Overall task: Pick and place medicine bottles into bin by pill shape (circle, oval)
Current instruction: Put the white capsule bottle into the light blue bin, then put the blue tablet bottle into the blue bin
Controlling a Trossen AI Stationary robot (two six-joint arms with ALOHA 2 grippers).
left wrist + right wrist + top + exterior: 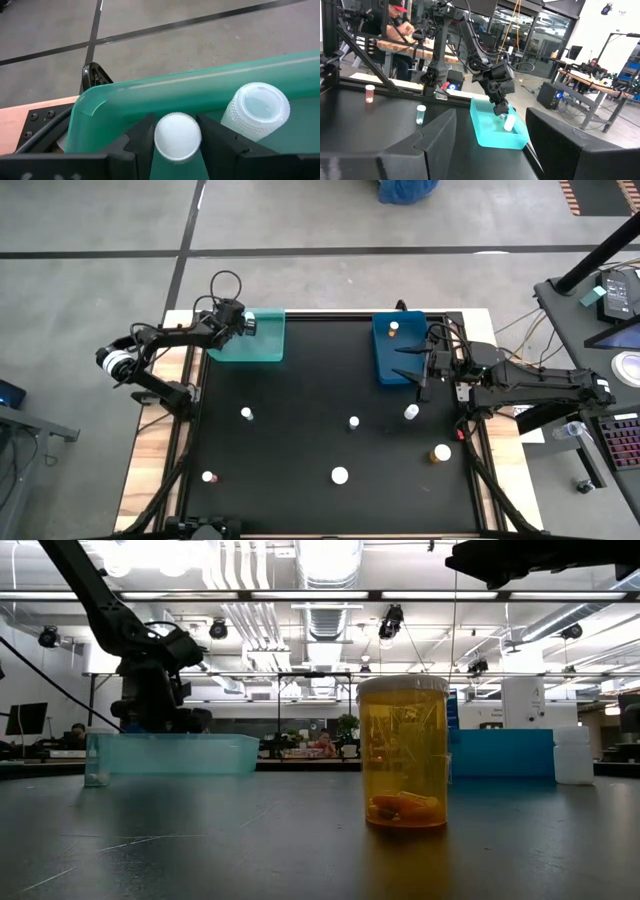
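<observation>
White-capped and small, a bottle is sitting pinched between the fingers of the left gripper over the teal tray at the table's far left corner. Both wrist views are showing a second, clear ribbed bottle lying inside that tray. Other bottles are standing scattered across the table. By the blue tray, the right gripper is hanging with fingers spread wide.

You have a keyboard at the frame's right edge and a blue bag at top centre.
</observation>
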